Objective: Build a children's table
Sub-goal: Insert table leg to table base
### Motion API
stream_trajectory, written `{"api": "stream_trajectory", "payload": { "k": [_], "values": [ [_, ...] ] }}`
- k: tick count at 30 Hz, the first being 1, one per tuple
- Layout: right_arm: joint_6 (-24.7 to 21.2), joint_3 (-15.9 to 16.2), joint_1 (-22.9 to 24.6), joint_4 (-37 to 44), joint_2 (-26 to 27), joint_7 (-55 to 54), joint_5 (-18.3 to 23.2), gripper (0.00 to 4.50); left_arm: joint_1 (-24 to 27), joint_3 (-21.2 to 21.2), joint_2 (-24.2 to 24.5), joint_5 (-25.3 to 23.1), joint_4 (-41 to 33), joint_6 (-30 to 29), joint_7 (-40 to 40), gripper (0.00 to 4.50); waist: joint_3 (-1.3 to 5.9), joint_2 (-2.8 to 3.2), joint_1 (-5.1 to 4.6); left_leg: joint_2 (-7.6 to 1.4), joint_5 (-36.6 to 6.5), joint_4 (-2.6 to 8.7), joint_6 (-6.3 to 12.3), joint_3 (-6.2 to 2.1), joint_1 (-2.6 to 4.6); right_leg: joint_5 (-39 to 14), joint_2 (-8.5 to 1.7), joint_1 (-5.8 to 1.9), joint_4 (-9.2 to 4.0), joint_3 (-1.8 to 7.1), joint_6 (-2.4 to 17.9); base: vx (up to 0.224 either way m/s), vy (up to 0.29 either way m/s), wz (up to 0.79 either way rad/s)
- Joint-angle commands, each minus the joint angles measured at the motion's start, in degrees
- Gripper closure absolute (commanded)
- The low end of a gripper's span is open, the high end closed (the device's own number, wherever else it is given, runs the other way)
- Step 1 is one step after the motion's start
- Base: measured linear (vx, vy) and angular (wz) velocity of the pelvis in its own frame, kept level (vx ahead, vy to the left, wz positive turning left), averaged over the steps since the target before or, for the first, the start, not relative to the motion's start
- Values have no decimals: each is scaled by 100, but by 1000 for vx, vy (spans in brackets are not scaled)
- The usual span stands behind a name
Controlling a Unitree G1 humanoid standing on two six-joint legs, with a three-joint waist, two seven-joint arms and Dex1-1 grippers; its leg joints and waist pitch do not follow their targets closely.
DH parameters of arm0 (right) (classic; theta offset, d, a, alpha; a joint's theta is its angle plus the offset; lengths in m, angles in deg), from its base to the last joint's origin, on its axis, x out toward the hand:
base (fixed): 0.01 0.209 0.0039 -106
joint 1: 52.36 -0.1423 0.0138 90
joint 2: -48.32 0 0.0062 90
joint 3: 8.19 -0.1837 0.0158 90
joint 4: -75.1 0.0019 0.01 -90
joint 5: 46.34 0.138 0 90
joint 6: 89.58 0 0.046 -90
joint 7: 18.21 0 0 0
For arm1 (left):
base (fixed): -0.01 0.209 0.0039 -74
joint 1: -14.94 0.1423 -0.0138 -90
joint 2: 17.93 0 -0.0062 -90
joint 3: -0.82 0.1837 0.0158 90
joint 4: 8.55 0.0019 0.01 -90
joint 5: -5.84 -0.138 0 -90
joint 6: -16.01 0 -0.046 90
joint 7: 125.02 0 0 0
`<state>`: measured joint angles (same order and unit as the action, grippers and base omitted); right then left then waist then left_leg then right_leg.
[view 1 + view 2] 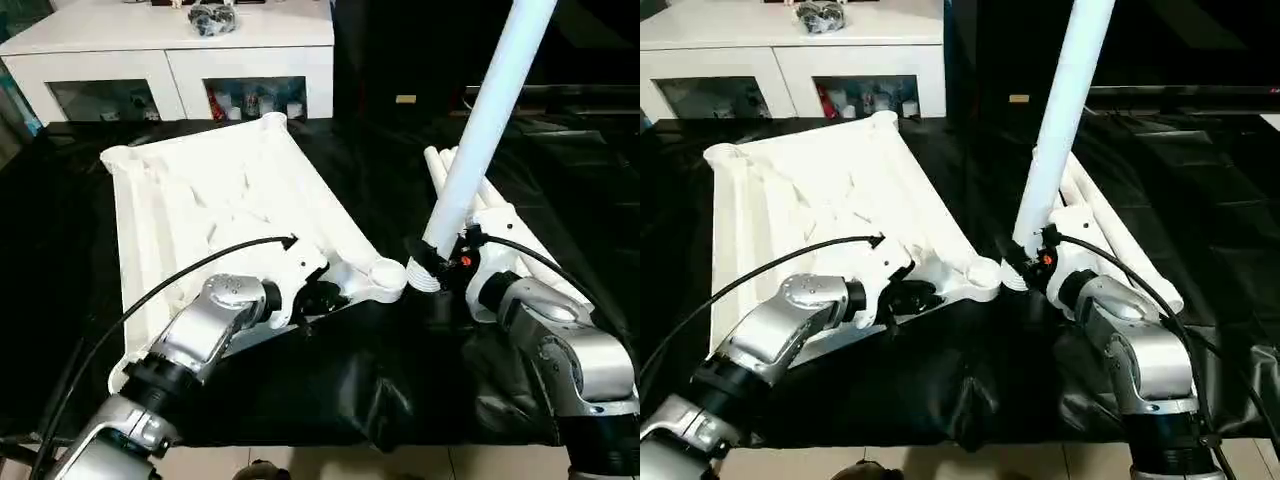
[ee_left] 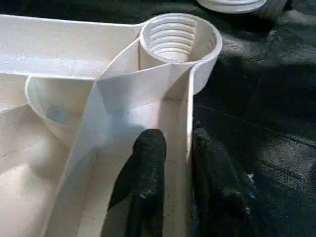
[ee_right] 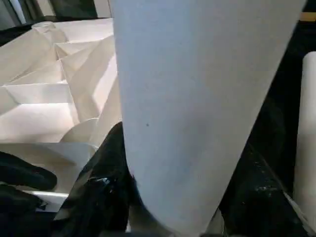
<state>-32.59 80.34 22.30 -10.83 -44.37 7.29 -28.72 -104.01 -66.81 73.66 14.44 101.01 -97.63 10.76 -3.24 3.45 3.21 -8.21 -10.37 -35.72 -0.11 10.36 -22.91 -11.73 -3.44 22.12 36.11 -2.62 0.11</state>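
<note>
Tabletop: the white tabletop [image 1: 200, 200] lies upside down on the black cloth [image 1: 400, 380], with its ribs facing up. It sits on the left half of the cloth.
Socket: a round socket [image 2: 178, 39] with rings inside is at the near corner of the tabletop. It has nothing in it. There are round sockets at the far corners too.
Left gripper: the left gripper [image 2: 173, 163] is at the near edge of the tabletop, just beside that socket. One black finger [image 2: 145, 173] is inside the edge wall and the other is outside it. The thin wall stands between them, and they are close in on it. They look like they pinch the wall.
Right gripper: the right gripper [image 1: 432, 268] holds a leg near its bottom end. Its black fingers sit on both sides of the tube.
Held leg: the white leg [image 1: 490, 110] stands up and leans a bit to the right at the top. Its bottom end is just beside the near socket, on the right side of it, and not in it.
Other legs: more white legs [image 1: 1110, 225] lie flat in a bunch on the cloth behind the right gripper.
Cabinet: a white cabinet [image 1: 250, 60] with glass doors stands at the back, past the cloth. Small things sit on top of it.
</note>
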Motion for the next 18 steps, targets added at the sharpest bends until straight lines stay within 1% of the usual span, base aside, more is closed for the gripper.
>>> {"api": "stream_trajectory", "payload": {
  "k": [1,2,3,5,8,11,12,13,14,15,16,17,18],
  "values": [
    [95,59,-113,62,-38,65,15,259,-58,-75,85,-125,143,-25,-2,378,345,-36,-10,-474,-1762,522,-199,-254,180,-1723,-554,-152,-554,309,1104,0,0,0],
    [91,74,-121,65,-57,119,30,259,-51,-94,89,-98,124,-34,-46,384,339,-68,-15,-474,-1798,528,-199,-254,180,-1801,-554,-146,-561,309,1088,0,0,0],
    [97,99,-131,65,-82,185,38,259,-44,-88,103,-95,108,-39,-86,408,337,-62,-16,-472,-1825,526,-201,-255,183,-1850,-555,-143,-560,309,1080,0,0,0],
    [95,145,-155,64,-127,293,48,259,-30,-36,149,-141,85,-26,-184,415,335,-61,-19,-475,-1828,527,-198,-260,182,-1939,-565,-139,-574,314,1048,0,0,0],
    [44,207,-234,82,-200,540,136,259,14,112,266,-219,-1,-40,-363,446,340,-68,-35,-480,-1746,531,-168,-263,164,-1795,-570,-155,-553,319,1078,0,0,0],
    [-80,308,-363,115,-329,949,286,259,46,208,332,-260,-81,-11,-500,450,345,-67,-59,-479,-1654,517,-99,-255,157,-1666,-566,-169,-540,316,1143,0,0,0],
    [-108,318,-384,117,-347,1015,319,259,49,217,339,-272,-93,3,-517,450,349,-64,-54,-485,-1575,508,-60,-249,153,-1562,-574,-173,-539,322,1168,0,0,0],
    [-116,337,-411,105,-370,1095,340,259,50,217,337,-278,-102,32,-530,450,349,-80,-55,-488,-1542,508,-43,-244,152,-1520,-566,-169,-538,322,1179,0,0,0],
    [-105,368,-435,87,-402,1173,337,259,56,208,332,-272,-121,62,-555,450,352,-77,-54,-483,-1502,507,-27,-246,148,-1476,-561,-176,-527,315,1199,0,0,0],
    [-88,411,-465,47,-444,1261,321,259,83,184,321,-218,-186,224,-653,450,357,-69,-47,-484,-1432,503,-1,-240,148,-1391,-558,-175,-527,311,1226,0,0,0],
    [-46,479,-516,-62,-524,1402,275,259,145,142,296,-99,-325,474,-861,450,370,-81,-41,-483,-1360,493,31,-242,139,-1284,-562,-193,-511,304,1265,0,0,0],
    [-40,498,-528,-90,-547,1444,265,259,162,135,291,-68,-365,530,-918,450,369,-77,-38,-491,-1328,495,50,-238,137,-1216,-566,-192,-507,306,1295,0,0,0],
    [-46,541,-531,-116,-603,1544,262,259,189,139,289,-33,-423,593,-998,450,370,-103,-41,-496,-1315,497,63,-233,134,-1179,-564,-197,-506,305,1307,0,0,0]
  ]
}}
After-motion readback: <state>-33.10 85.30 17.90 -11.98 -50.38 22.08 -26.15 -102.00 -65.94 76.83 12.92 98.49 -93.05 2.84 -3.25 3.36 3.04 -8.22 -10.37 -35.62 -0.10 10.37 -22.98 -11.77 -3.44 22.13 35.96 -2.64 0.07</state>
